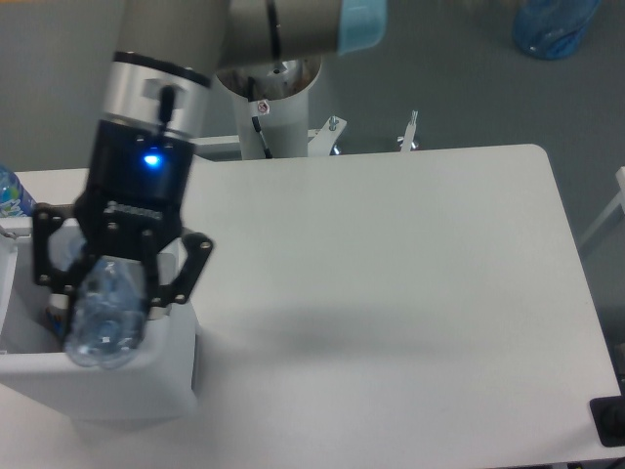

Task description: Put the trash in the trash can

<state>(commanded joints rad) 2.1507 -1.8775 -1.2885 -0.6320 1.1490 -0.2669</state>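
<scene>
Bottle (103, 322) clamped btwn gripper (109, 293) fingers, hanging over trash can (146, 376) opening so a release should drop it straight in; table (391, 293) below

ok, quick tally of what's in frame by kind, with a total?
Clear bottles: 1, held in the gripper over the bin, clear bottle
Blue-labelled bottles: 1, cut off at left edge
Trash cans: 1
Blue bags: 1, top right on the floor
Tables: 1
Total: 5
</scene>
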